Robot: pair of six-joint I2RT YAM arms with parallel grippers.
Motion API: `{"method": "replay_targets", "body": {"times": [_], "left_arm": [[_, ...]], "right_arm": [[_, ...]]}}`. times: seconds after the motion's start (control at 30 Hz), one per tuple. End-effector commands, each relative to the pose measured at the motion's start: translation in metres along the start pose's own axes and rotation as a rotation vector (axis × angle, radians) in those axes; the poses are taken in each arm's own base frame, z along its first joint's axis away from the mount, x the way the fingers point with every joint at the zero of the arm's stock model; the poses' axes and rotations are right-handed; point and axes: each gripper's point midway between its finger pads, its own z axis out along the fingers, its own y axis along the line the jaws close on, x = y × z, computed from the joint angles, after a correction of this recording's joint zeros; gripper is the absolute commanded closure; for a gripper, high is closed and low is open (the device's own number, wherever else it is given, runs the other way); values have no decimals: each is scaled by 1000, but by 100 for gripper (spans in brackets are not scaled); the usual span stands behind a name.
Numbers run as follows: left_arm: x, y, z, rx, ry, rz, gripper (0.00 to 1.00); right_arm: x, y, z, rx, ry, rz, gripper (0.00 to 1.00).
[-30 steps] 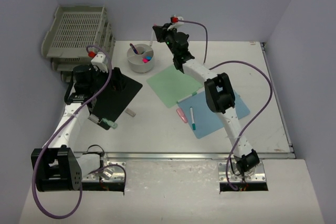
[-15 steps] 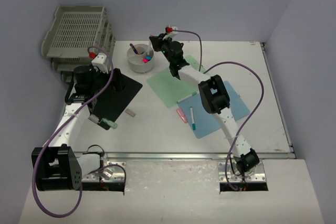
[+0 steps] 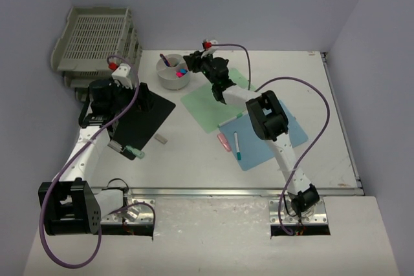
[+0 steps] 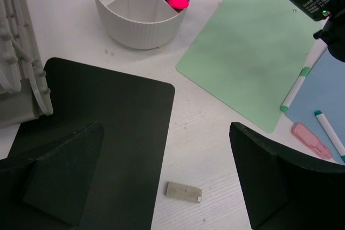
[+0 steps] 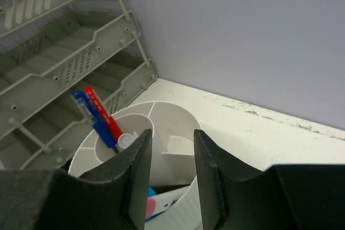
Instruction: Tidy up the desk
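The right gripper (image 5: 171, 137) hovers right over the white pen cup (image 5: 161, 105), at the back of the worktop (image 3: 194, 166), close to the wall. Its jaws are a little apart and nothing shows between them. Below them, a pink-ended marker (image 5: 161, 204) lies in the nearest compartment of the cup. A blue and a red pen (image 5: 97, 114) stand in the middle one, beyond the fingertips and to their left. The grey stacked trays (image 5: 54, 52) rise further left of the gripper.

The left gripper (image 4: 166, 149) hangs with its jaws spread wide and empty above the black mat (image 4: 108, 106). A small grey block (image 4: 183, 191) lies on the bare worktop just under it, beside the mat's edge.

Judging from this, the step in hand is dropping a loose pen into the cup, and that drop looks about done. Much of the tidying is not yet done. Behind the right gripper, toward the arm's base, a green sheet (image 4: 248, 52) and a blue sheet (image 4: 329, 90) lie overlapping. On or beside them are a green-capped marker (image 4: 294, 91), another pen (image 4: 330, 133) and a small pink piece (image 4: 309, 139).

The next move likely calls for the right gripper to rise clear of the cup rim without tipping it. It would then swing back to one of those pens, line its jaws across the barrel and come down flat on the paper.
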Motion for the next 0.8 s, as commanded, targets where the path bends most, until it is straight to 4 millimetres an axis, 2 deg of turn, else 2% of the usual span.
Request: {"method": "replay_targets", "body": {"times": [0.0,0.1,0.23,0.37,0.4,0.43,0.47,0.53,0.6,0.77], "left_arm": [[-43,-5,-11,9,-107,46,0],[-49,-7,-14,11,-117,46,0],[-50,-9,-18,10,-123,55,0],[-47,-8,-22,-2,-120,74,0],[-46,-7,-22,-6,-118,83,0],[-45,-7,-22,-8,-115,88,0],[-45,-6,-22,-10,-115,92,0],[-44,-6,-22,-10,-114,96,0],[-43,-5,-20,-10,-116,95,0],[-39,-3,-13,-3,-106,77,0]], "right_arm": [[-138,51,-16,-138,-262,-118,63],[-146,49,-28,-134,-254,-131,63],[-136,42,-42,-133,-187,-106,64],[-120,61,-62,-286,-76,-101,72],[-104,67,-72,-346,-10,-110,73],[-98,71,-79,-383,18,-116,74],[-97,75,-85,-411,39,-120,74],[-80,75,-96,-442,117,-115,72],[-73,69,-102,-421,143,-125,68],[-62,58,-103,-392,130,-186,63]]}}
